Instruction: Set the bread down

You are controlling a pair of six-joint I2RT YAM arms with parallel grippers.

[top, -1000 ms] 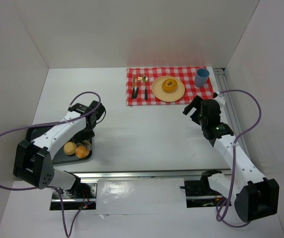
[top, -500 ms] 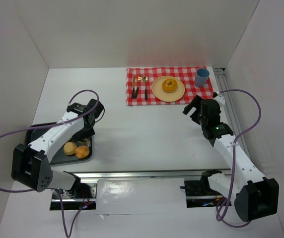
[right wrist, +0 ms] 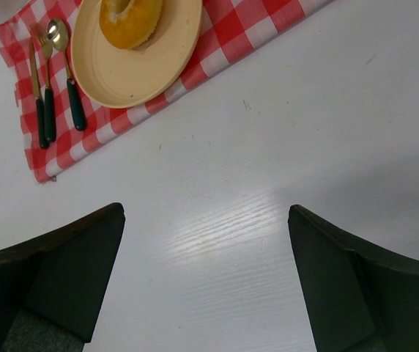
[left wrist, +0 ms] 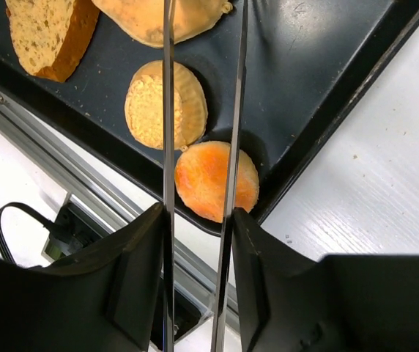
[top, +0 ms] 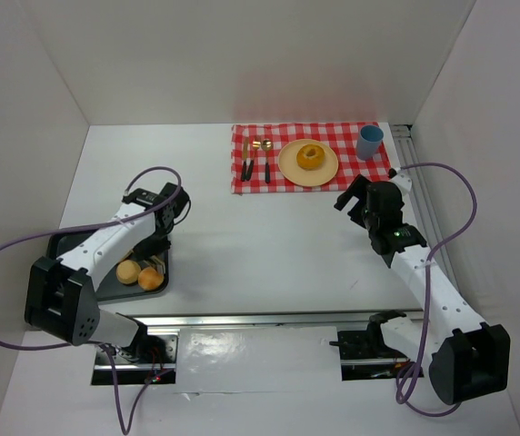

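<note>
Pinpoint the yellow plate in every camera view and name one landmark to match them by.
Top external: the plate sits upper middle, slightly right, on the red checked cloth, between cutlery and blue cup.
Left wrist: not in it.
Right wrist: top left, on the same cloth, cutlery to its left.
Shared landmark: the cutlery beside the plate.

The left gripper hangs over a dark tray with two bread rolls. Upper middle, a ring-shaped bread sits on a yellow plate on a checked cloth.
</note>
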